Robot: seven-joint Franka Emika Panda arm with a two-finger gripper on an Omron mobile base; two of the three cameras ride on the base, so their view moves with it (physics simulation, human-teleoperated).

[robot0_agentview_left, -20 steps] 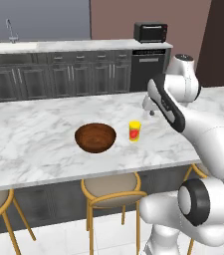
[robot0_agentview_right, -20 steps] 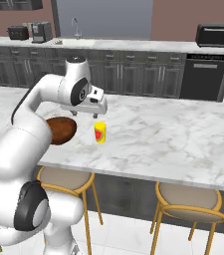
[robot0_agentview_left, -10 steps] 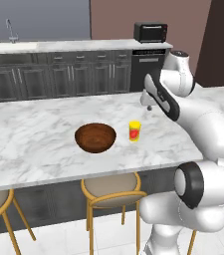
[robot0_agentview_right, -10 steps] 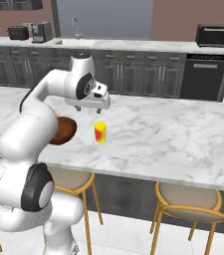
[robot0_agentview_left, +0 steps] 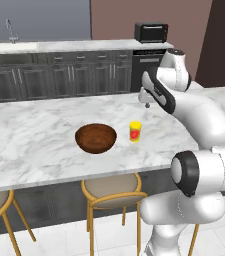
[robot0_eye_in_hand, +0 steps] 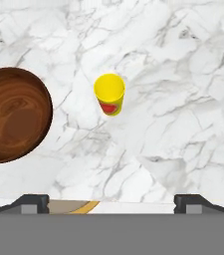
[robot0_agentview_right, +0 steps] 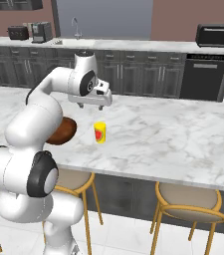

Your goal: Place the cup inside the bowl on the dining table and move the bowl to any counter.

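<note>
Standing upright near the middle of the left base frame, the cup [robot0_agentview_left: 135, 131] rests on the marble desk [robot0_agentview_left: 39, 130], just right of the bowl [robot0_agentview_left: 96, 137] and apart from it. Its long axis runs vertical, mouth up. It looks light, stiff and probably smooth, so a hold across its sides seems best. The gripper [robot0_agentview_right: 91, 105] hovers above it, jaws wide apart and empty.

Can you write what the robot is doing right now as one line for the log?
gripper: open, above table | cup: upright on dining table, beside bowl | bowl: empty
</note>
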